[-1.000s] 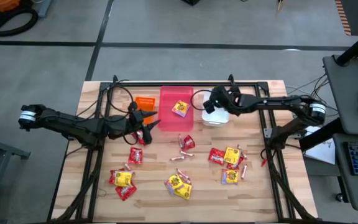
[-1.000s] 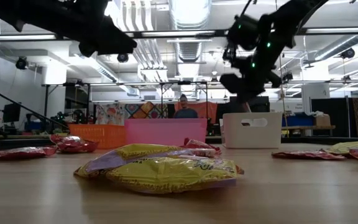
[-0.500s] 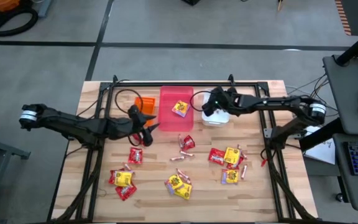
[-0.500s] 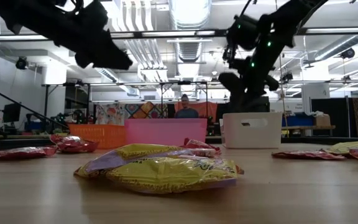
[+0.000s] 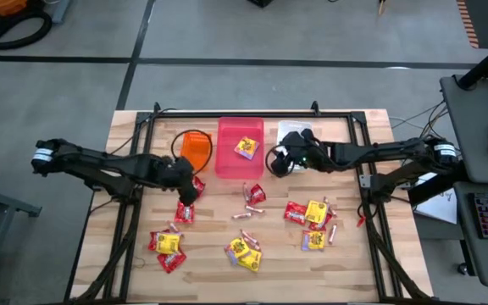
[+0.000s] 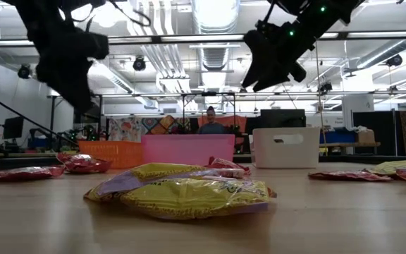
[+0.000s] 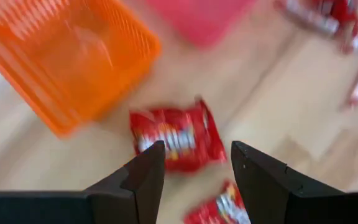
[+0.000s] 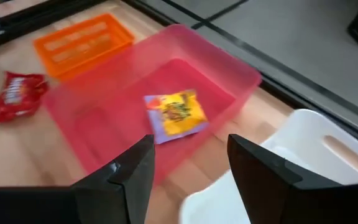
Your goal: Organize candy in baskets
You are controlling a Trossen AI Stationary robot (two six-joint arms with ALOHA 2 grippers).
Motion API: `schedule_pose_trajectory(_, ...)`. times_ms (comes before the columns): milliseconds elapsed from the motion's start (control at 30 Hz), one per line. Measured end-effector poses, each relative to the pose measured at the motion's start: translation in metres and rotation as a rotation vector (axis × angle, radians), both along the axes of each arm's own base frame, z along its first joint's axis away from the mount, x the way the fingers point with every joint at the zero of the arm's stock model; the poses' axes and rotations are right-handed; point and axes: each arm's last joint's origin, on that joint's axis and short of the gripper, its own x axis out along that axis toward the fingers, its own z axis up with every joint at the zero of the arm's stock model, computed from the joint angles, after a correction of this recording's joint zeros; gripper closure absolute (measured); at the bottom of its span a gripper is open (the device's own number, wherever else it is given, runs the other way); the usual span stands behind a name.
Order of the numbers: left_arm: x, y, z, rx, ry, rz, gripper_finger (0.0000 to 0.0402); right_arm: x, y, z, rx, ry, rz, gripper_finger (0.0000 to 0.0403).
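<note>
Pink basket [image 5: 241, 149] sits at the table's 12 o'clock, one yellow packet [image 5: 245, 147] inside; white basket [image 5: 293, 135] at its 3 o'clock, orange basket [image 5: 196, 149] at its 9. Left gripper [image 7: 194, 165], fingers apart, is held over a red packet [image 7: 176, 135] at orange basket's 6. Right gripper [image 8: 188, 158], fingers apart and empty, is seen between pink and white baskets.

Orange basket [image 5: 195, 150], pink-red basket [image 5: 240, 160], seemingly white basket [image 5: 290, 136], yellow packet [image 5: 245, 147]
</note>
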Motion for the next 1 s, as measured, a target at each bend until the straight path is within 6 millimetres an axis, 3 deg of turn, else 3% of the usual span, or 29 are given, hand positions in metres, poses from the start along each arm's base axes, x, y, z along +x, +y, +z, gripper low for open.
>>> schedule_pose_trajectory(167, 0.002, -0.004, -0.019, -0.096, 0.114, 0.035, 0.0234, 0.002, 0.009, 0.0, -0.002, -0.002, 0.034, 0.0209)
schedule_pose_trajectory(733, 0.029, -0.004, -0.067, 0.051, 0.316, 0.057, 0.0239, 0.002, 0.01, 0.0, -0.002, -0.003, 0.037, 0.0209)
schedule_pose_trajectory(867, 0.032, -0.004, -0.075, 0.055, 0.344, 0.058, 0.0257, 0.002, 0.01, 0.0, -0.002, -0.002, 0.037, 0.0209)
schedule_pose_trajectory(1000, 0.034, -0.005, -0.08, 0.035, 0.363, 0.054, 0.03, 0.002, 0.01, 0.0, -0.002, -0.002, 0.037, 0.0209)
